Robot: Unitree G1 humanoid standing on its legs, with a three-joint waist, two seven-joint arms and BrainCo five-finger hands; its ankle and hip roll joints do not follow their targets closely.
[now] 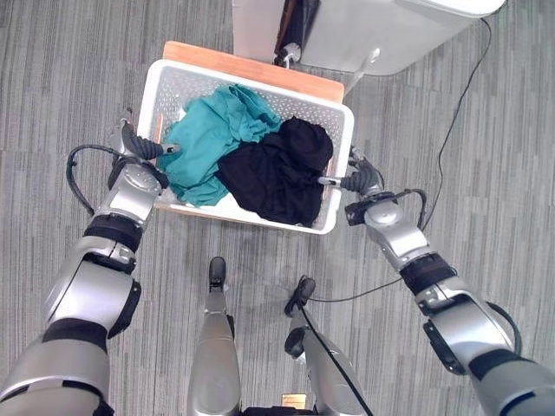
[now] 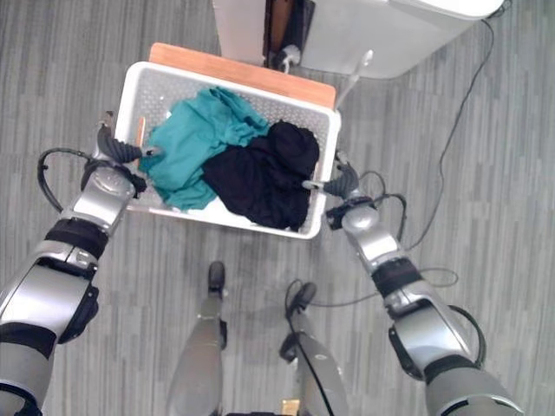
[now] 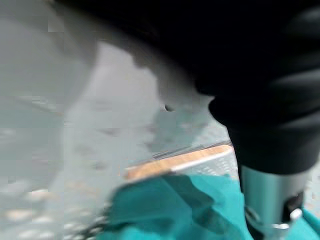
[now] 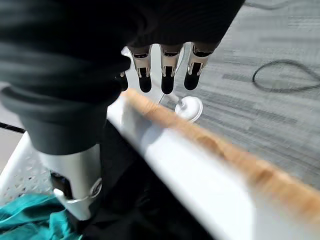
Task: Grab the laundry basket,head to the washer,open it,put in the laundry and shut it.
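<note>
A white perforated laundry basket [image 1: 243, 214] sits in front of me, holding a teal garment [image 1: 212, 134] on the left and a black garment [image 1: 277, 169] on the right. My left hand [image 1: 134, 143] is open around the basket's left rim, with its thumb [image 3: 270, 200] inside above the teal cloth [image 3: 175, 210]. My right hand [image 1: 364, 184] is open around the right rim. Its thumb [image 4: 75, 185] is inside by the black cloth [image 4: 130, 200], and its fingers [image 4: 167, 67] curl down outside the basket's white side wall. The white washer [image 1: 373, 30] stands just beyond the basket.
A wooden board [image 1: 251, 62] shows under the basket's far edge, close against the washer. Grey striped carpet [image 1: 61, 78] lies open to the left and right of the basket.
</note>
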